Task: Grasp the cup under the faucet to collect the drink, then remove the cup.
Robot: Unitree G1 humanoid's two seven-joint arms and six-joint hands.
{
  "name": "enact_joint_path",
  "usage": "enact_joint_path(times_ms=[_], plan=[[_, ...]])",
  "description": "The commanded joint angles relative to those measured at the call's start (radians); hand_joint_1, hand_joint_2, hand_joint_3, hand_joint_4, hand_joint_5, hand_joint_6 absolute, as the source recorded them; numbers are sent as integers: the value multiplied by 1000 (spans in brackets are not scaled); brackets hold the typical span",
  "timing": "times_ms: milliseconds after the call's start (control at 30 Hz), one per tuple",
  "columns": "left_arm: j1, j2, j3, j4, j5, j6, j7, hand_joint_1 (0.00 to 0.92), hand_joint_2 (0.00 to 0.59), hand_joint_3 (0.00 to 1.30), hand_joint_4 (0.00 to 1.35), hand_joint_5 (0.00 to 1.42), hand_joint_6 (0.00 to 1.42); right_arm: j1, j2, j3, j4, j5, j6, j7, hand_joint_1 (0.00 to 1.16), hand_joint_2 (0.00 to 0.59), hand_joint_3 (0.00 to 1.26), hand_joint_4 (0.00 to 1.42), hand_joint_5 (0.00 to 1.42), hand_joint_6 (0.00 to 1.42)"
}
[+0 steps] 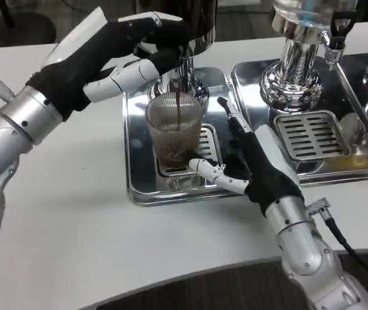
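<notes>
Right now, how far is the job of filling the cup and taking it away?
Done: the cup stands under the faucet on the tray. In hand: the left hand is at the faucet, a dark stream runs, and the cup is only partly filled; the right hand is open beside it. Left: finish filling, then remove it.

Desk (74, 213): tray (135, 187) at centre, cup (175, 129) on its grate under the faucet (185, 64). Second tray (365, 169) at 3 o'clock carrying a dispenser (297, 71). Left hand (116, 55) at 10 o'clock of cup; right hand (252, 161) at 4 o'clock.
</notes>
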Motion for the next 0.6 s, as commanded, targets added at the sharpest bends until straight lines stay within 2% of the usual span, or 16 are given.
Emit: enact_joint_path(times_ms=[33, 167, 600], plan=[[18, 5, -8, -10, 2, 4, -29, 0, 73, 340, 332, 338, 559, -36, 9, 12, 43, -3, -36, -14, 581, 188, 0, 0, 39, 196], [18, 7, -8, -9, 2, 5, -30, 0, 75, 340, 332, 338, 562, -61, 17, 13, 82, 8, -57, -7, 589, 184, 0, 0, 39, 196], [18, 12, -6, -18, 3, 10, -31, 0, 82, 340, 333, 338, 577, -123, 46, 12, 197, 4, -69, -51, 602, 172, 0, 0, 12, 178]])
